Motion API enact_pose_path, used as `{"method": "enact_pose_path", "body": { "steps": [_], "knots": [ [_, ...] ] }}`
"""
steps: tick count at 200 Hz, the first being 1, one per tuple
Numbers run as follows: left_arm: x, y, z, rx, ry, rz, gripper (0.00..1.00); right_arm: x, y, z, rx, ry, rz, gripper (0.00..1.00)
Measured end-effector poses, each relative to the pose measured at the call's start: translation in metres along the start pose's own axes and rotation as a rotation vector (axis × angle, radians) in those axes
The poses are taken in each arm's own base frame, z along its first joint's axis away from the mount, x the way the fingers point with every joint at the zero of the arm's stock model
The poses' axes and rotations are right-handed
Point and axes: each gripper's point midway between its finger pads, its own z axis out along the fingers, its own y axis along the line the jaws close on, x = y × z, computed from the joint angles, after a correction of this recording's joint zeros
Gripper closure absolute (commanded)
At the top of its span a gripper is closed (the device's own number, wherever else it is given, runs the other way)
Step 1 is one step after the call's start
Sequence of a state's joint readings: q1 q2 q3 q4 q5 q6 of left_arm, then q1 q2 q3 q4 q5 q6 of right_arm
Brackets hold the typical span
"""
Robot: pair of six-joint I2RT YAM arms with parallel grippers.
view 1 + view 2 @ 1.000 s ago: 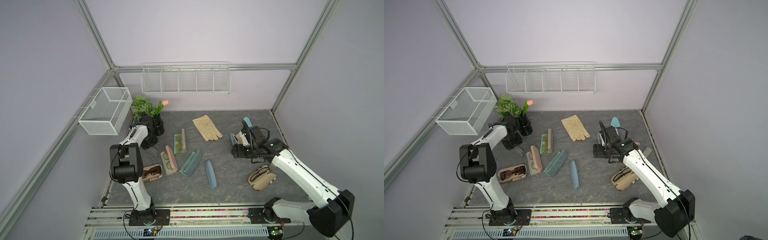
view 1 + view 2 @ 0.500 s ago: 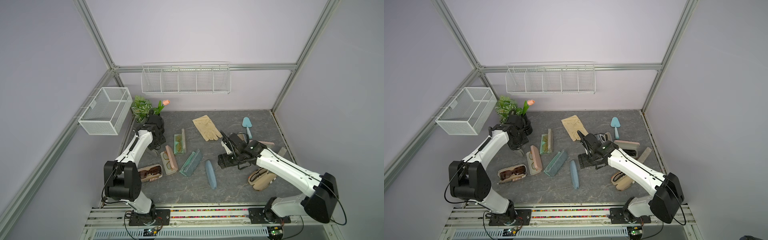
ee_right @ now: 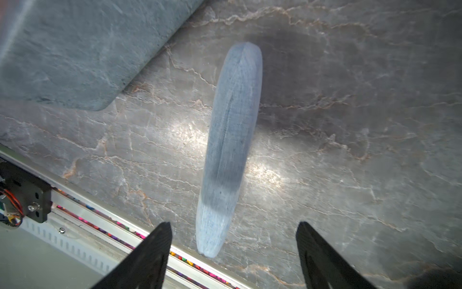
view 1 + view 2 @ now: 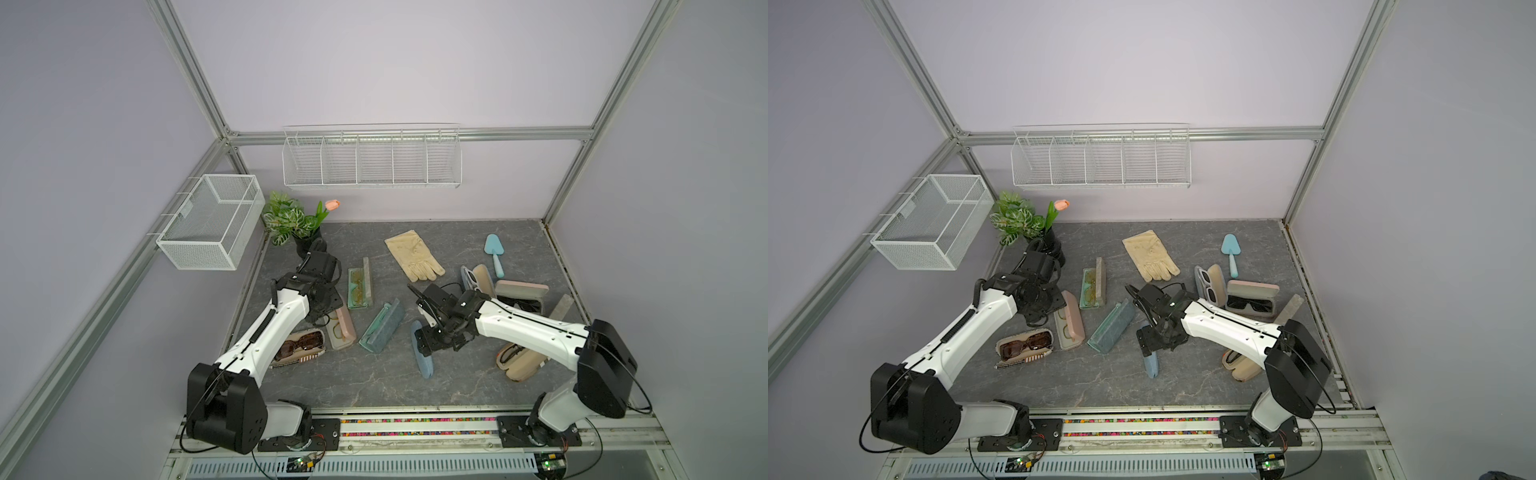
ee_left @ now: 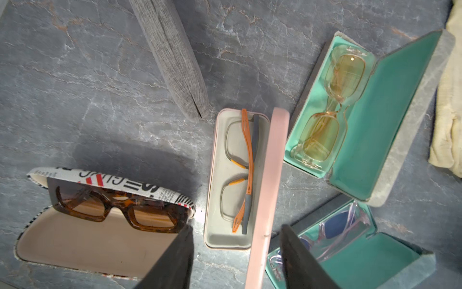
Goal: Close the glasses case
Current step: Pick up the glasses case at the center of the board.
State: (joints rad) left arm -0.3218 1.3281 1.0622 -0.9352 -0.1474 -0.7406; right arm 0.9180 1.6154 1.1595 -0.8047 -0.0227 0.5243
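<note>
The pink glasses case (image 5: 271, 162), just beside the newsprint case (image 5: 120, 185), sits lid-up under your left gripper (image 5: 235, 226), fingers parted, while your right gripper (image 3: 234, 224) gapes over a blue pouch (image 3: 232, 130).

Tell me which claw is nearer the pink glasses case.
Left. The left claw hangs over the open pink glasses case; the right claw is well apart, above the closed blue case.

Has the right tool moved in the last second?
Yes. The right tool has swung away from the blue trowel toward the front rail; it hangs open over the closed blue case.
</note>
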Motion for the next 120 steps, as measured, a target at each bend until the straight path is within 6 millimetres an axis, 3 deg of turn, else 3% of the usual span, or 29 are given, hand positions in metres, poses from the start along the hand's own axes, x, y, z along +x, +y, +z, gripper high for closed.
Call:
{"method": "enact_pose_path", "body": {
  "steps": [27,54,95,120],
  "knots": [
    [0.017,-0.001,0.001,0.017,0.019,0.01,0.44,0.001,0.003,0.019,0.0,0.038,0.003,0.26],
    [0.032,-0.005,0.004,0.023,0.041,0.03,0.44,0.001,0.006,0.031,-0.008,0.058,0.008,0.43],
    [0.047,-0.019,0.002,0.049,0.051,0.065,0.44,0.001,0.008,0.039,-0.012,0.071,0.023,0.64],
    [0.049,-0.023,-0.003,0.065,0.044,0.065,0.44,-0.001,0.006,0.037,0.002,0.062,0.025,0.7]
  ]
}}
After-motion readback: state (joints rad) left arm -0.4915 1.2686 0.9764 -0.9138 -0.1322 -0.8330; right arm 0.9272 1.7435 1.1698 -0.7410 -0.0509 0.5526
